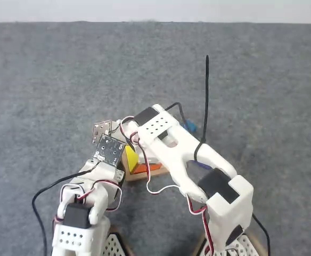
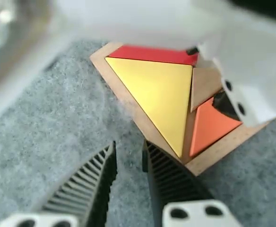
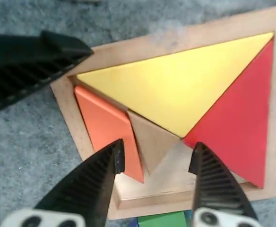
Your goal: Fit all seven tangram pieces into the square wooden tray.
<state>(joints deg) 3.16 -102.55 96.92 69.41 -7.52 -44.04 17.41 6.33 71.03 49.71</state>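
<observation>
Right gripper [image 3: 158, 149]: jaws wide, empty, over the tray [image 3: 176, 41]. Left gripper [image 2: 128, 146]: jaws barely parted, at its nine o'clock. Pieces [image 3: 176, 90] seem stiff, slick; pinch opposite edges.

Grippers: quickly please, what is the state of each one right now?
Left gripper: open only slightly, holding nothing.
Right gripper: open wide above the tray, holding nothing.

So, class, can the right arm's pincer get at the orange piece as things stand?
Probably yes: the right pincer hangs open above the orange piece in the wooden tray, with nothing between them.
</observation>
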